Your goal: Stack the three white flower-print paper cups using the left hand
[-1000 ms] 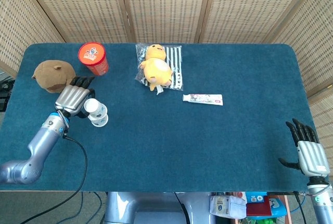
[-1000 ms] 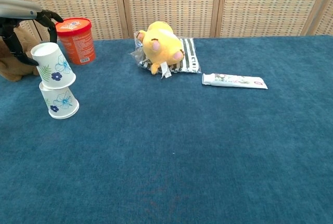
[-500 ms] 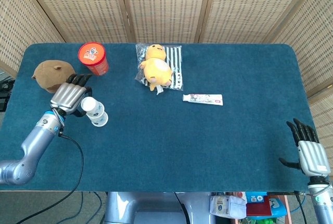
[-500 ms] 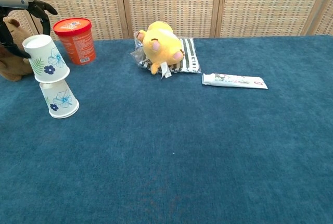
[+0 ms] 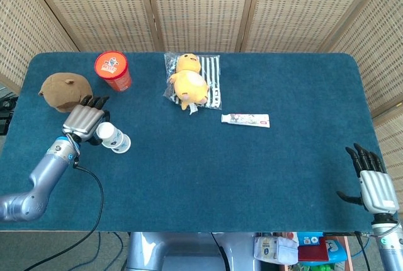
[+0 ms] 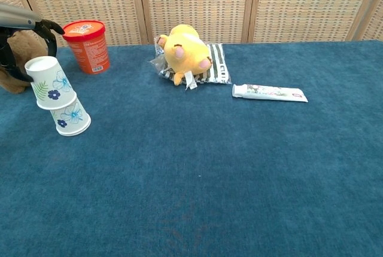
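Note:
Two white flower-print paper cups stand upside down at the table's left. The upper cup (image 6: 50,83) (image 5: 105,132) sits tilted, partly sleeved over the lower cup (image 6: 72,118) (image 5: 121,144), which rests on the blue table (image 6: 209,179). My left hand (image 5: 82,120) (image 6: 37,24) grips the upper cup from behind, fingers curled around it. I can make out no third cup as a separate thing. My right hand (image 5: 373,181) hangs at the table's near right corner, fingers apart, holding nothing.
A red tub (image 5: 113,70) (image 6: 85,45) stands just behind the cups, and a brown plush (image 5: 64,91) lies behind my left hand. A yellow plush on a striped bag (image 5: 189,82) (image 6: 186,52) and a toothpaste tube (image 5: 245,120) (image 6: 270,92) lie mid-table.
My left hand has brought the upper cup down and slightly left, so it now sits partly over the lower cup. The right hand has not moved.

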Controlling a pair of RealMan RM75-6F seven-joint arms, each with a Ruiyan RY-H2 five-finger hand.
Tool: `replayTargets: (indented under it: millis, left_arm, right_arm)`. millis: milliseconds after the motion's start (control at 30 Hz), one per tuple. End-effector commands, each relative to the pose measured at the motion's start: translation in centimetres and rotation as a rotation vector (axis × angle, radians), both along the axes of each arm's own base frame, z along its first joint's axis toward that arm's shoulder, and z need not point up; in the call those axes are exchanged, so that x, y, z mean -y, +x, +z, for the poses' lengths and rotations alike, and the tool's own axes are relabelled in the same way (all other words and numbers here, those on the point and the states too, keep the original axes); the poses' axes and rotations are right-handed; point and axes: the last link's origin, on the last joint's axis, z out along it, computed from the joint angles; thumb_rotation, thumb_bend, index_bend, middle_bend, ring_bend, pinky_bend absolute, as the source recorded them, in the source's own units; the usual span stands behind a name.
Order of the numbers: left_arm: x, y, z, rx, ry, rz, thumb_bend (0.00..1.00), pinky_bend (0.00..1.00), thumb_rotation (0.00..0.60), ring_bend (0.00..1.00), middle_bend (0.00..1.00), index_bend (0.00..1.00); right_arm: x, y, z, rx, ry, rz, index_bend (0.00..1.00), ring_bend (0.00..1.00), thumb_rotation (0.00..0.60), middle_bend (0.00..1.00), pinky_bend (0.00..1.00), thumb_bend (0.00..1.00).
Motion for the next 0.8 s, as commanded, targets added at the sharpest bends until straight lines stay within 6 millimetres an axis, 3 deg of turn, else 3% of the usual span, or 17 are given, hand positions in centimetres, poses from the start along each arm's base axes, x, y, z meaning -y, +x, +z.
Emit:
replayTargets:
  millis: [33,167,233,467,533,567,800]
  left_arm:
    - [-0.1,-0.2,-0.4,-0.013,-0.001,0.004,0.24,0.00,0.600,0.00,0.00,0.39]
    - [-0.2,-0.6,-1.0,-0.033,-0.012,0.025,0.24,0.00,0.600,0.00,0.00,0.09]
    - [-0.2,-0.6,-1.1,-0.028,-0.010,0.029,0.24,0.00,0.600,0.00,0.00,0.01]
    - [0.4,0.1,-0.6,0.066,0.039,0.019,0.24,0.00,0.600,0.00,0.00,0.00]
    - [1.6,0.2,-0.7,0.126,0.062,-0.011,0.24,0.00,0.600,0.00,0.00,0.00]
    - [3.5,-0.2,-0.9,0.149,0.067,-0.038,0.24,0.00,0.600,0.00,0.00,0.00]
    - [9.3,-2.5,-2.3,0.195,0.141,-0.163,0.24,0.00,0.600,0.00,0.00,0.00]
  right_arm:
    - [0.0,0.0,0.0,0.002,-0.002,-0.001,0.00,0.00,0.600,0.00,0.00,0.00]
    - [0.0,0.0,0.1,0.004,-0.002,0.000,0.00,0.00,0.600,0.00,0.00,0.00]
    - [0.0,-0.1,0.0,0.004,0.001,-0.001,0.00,0.00,0.600,0.00,0.00,0.00]
    - [0.0,-0.1,0.0,0.005,0.004,-0.001,0.00,0.00,0.600,0.00,0.00,0.00]
    - [0.0,-0.1,-0.1,0.005,0.010,-0.001,0.00,0.00,0.600,0.00,0.00,0.00]
    - [0.1,0.0,-0.3,-0.002,0.019,0.002,0.00,0.00,0.600,0.00,0.00,0.00]
    - [0.1,0.5,-1.1,-0.028,0.037,0.018,0.00,0.00,0.600,0.00,0.00,0.00]
